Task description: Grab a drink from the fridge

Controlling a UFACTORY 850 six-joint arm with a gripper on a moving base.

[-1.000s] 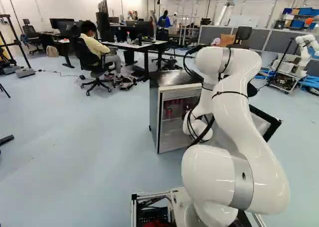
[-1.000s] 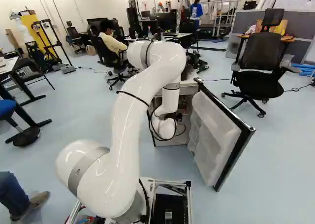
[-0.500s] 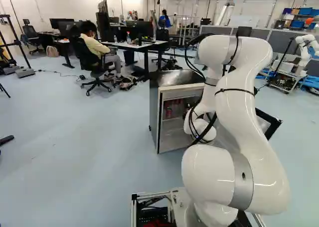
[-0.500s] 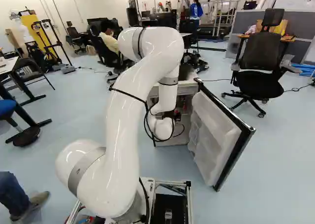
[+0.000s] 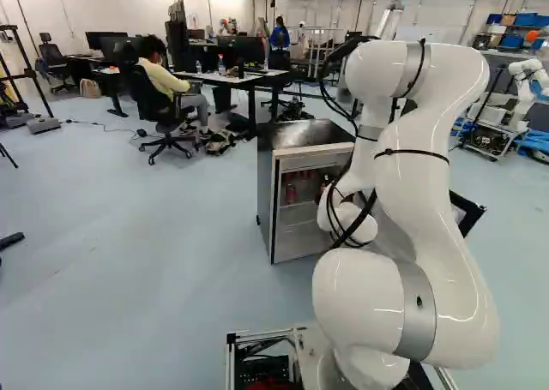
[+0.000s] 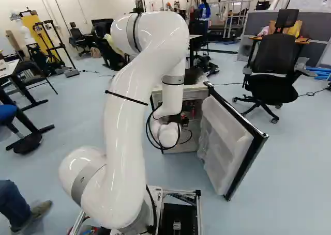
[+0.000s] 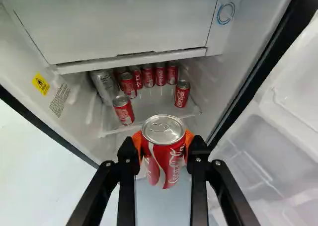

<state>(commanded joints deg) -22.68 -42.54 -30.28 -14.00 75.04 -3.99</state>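
Between the orange pads (image 7: 138,149) of my pincer (image 6: 184,120) sits a red soda can (image 7: 164,156), gripped from both sides, its silver lid facing me and its pull tab showing. The can is upright in my hold, nearer to me than the front edge of the clear fridge shelf (image 7: 144,109), which lies ahead of my fingertips.

On that shelf, ahead of the pincer (image 7: 163,142), more red cans stand. Two are nearer the front, well apart, one (image 7: 124,113) to either side of my line of reach (image 7: 182,94). A row (image 7: 160,75) of others is close together at the back, and beside it stands a larger silver can (image 7: 106,87).

Above this shelf, ahead of me, is a white compartment front (image 7: 119,22). On the inner wall to one side of my pincer is a yellow warning label (image 7: 40,84). On my other side the fridge door (image 6: 227,142) is wide open, its white inner face and moulded racks (image 7: 268,156) beside me.

My white arm (image 5: 429,201) reaches to the open front of the small, dark-sided fridge (image 5: 265,193), with black cables (image 5: 336,223) looped near my wrist.
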